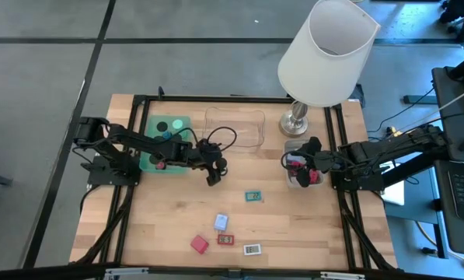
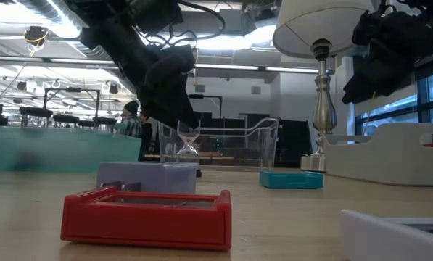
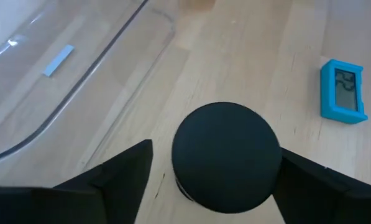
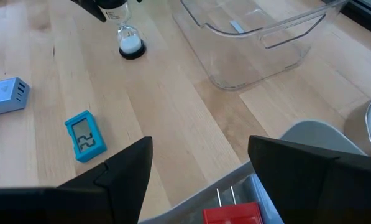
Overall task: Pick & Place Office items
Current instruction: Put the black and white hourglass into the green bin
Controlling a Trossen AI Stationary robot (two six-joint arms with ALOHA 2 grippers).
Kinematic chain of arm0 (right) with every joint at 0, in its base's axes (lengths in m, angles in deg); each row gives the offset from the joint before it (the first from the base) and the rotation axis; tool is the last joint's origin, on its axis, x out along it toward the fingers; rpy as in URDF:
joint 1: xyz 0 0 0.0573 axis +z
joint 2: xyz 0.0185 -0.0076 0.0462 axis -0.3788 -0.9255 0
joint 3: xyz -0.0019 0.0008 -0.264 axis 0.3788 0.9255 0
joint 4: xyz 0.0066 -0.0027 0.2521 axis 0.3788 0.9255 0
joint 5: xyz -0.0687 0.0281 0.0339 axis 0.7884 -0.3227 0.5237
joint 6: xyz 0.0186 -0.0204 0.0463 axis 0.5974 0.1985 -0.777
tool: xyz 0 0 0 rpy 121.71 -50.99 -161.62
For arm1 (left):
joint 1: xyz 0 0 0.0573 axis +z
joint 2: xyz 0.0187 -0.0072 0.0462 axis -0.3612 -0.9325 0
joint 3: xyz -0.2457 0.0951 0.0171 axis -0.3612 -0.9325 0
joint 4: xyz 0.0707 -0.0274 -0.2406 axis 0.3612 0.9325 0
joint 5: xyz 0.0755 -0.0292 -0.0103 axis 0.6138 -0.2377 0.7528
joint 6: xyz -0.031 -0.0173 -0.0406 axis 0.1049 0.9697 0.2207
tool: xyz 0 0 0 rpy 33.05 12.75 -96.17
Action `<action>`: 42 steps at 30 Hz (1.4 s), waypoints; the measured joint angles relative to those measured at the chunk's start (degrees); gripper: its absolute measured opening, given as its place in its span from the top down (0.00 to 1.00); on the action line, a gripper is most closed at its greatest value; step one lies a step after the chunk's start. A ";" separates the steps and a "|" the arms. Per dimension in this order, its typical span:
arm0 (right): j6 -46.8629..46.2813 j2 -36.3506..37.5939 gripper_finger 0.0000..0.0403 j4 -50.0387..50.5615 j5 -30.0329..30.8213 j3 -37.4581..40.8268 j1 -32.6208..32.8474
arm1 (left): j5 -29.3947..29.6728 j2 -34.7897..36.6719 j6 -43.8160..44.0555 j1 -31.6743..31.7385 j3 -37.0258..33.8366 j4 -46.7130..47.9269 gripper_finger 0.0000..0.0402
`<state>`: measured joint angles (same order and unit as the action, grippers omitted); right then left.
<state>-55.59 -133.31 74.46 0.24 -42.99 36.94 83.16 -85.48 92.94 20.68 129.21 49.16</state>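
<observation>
1. The left gripper is hanging over the middle of the counter, just in front of the clear tray.
2. Its jaws are standing wide apart around the black top of a small hourglass, which is standing upright on the wood; a gap is showing on one side of the cap, so they are not pinching it.
3. From table height the hourglass is showing its glass waist right under the dark gripper.
4. The right gripper is waiting over the grey tray near the lamp, jaws parted and holding nothing.
5. A red block is lying in that grey tray below it.
6. A blue timer is lying flat on the counter between the two arms, apart from both.
7. Nearer the front edge a pale blue block, a red square, a small red rectangle and a white rectangle are lying loosely grouped.
8. The green tray is sitting beside the left arm with several round bits in it.
9. A person is standing far off in the room behind.
</observation>
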 joint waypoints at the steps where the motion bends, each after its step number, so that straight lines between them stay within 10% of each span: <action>1: -0.01 0.00 0.34 0.00 0.00 0.00 0.00 | -0.04 0.00 -0.01 0.00 0.00 0.02 0.29; 11: 0.01 0.00 0.34 0.00 0.00 0.00 0.00 | -0.01 0.93 0.03 0.02 -0.02 -1.51 0.49; 21: 0.01 0.00 0.34 -0.20 0.00 0.00 0.02 | 11.37 14.91 5.00 -1.28 -0.04 8.57 0.48; 31: 0.01 0.00 0.34 -0.48 0.00 0.00 0.02 | 27.45 28.68 30.40 -11.36 -0.04 38.19 0.49; 42: 0.01 0.00 0.34 -0.52 0.00 0.00 0.02 | 32.54 27.45 61.89 -23.19 -0.09 62.10 0.49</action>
<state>-55.57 -133.31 73.94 0.24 -42.99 36.96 115.70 -58.03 154.83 -2.51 129.12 111.26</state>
